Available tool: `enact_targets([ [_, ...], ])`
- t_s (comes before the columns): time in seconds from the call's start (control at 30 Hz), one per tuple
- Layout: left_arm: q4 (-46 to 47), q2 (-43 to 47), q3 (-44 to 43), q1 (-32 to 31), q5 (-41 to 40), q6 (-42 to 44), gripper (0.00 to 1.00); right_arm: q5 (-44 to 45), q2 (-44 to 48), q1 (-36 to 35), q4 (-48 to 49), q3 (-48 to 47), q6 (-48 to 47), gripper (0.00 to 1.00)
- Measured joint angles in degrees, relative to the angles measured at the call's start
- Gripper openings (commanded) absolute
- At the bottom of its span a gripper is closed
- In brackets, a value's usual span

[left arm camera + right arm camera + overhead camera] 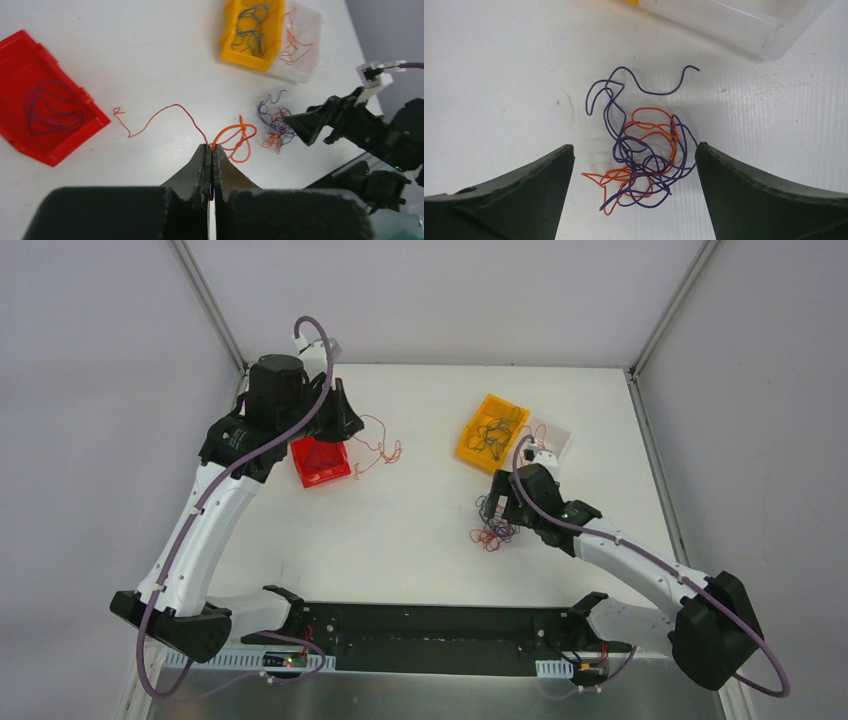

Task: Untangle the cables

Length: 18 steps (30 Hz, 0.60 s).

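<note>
Mid-sort: left gripper point(211, 151) clamped on orange-red cables point(236, 136); right gripper point(634, 150) jaws wide, straddling purple-orange tangle point(644, 167) — next, likely, descend; pinch one strand only.

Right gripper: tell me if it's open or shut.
Open. The right gripper has its jaws wide apart, the purple and orange cable tangle lying between them.

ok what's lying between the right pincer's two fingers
a tangle of purple and orange cables, lying on the white table in the gap of the open right pincer. nothing else is there. it shows in the right wrist view.
</note>
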<state>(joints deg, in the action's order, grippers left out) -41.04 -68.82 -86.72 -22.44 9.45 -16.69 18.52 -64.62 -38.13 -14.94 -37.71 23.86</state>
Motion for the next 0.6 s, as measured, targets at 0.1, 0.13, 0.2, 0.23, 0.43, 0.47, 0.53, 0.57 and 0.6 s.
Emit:
enact_targets([
  [0.1, 0.0, -0.7, -2.4, 0.0, 5.8, -0.3, 0.0, -1.7, 3.1, 0.6, 1.4, 0.0, -2.3, 0.95],
  [0.13, 0.0, -1.0, -3.0, 0.0, 7.3, -0.4, 0.0, -2.4, 4.2, 0.8, 2.0, 0.0, -2.9, 0.95],
  [0.2, -0.1, -1.8, -4.5, -0.1, 10.5, -0.7, 0.0, -5.0, 7.1, 1.4, 4.4, 0.0, -4.2, 0.93],
  [0.23, -0.1, -2.3, -5.2, -0.1, 12.0, -0.9, 0.0, -6.5, 8.5, 1.6, 6.0, 0.0, -4.9, 0.93],
  [0.43, -0.1, -4.4, -9.9, -1.7, 17.8, -2.7, 0.0, -19.8, 11.5, 1.9, 17.7, 0.8, -7.7, 0.91],
  [0.47, -0.1, -4.6, -10.5, -2.1, 18.6, -3.0, 0.0, -22.4, 11.4, 1.9, 19.7, 1.2, -8.1, 0.91],
  [0.53, -0.1, -5.2, -12.3, -3.2, 19.9, -3.5, 0.0, -27.3, 10.6, 1.9, 23.4, 1.7, -8.9, 0.89],
  [0.57, 0.0, -5.5, -13.0, -3.7, 20.5, -3.7, 0.0, -29.4, 9.9, 1.9, 25.1, 1.8, -9.3, 0.89],
  [0.6, 0.0, -5.8, -13.8, -4.4, 20.9, -3.8, 0.0, -31.5, 9.0, 1.9, 26.9, 1.8, -9.7, 0.89],
])
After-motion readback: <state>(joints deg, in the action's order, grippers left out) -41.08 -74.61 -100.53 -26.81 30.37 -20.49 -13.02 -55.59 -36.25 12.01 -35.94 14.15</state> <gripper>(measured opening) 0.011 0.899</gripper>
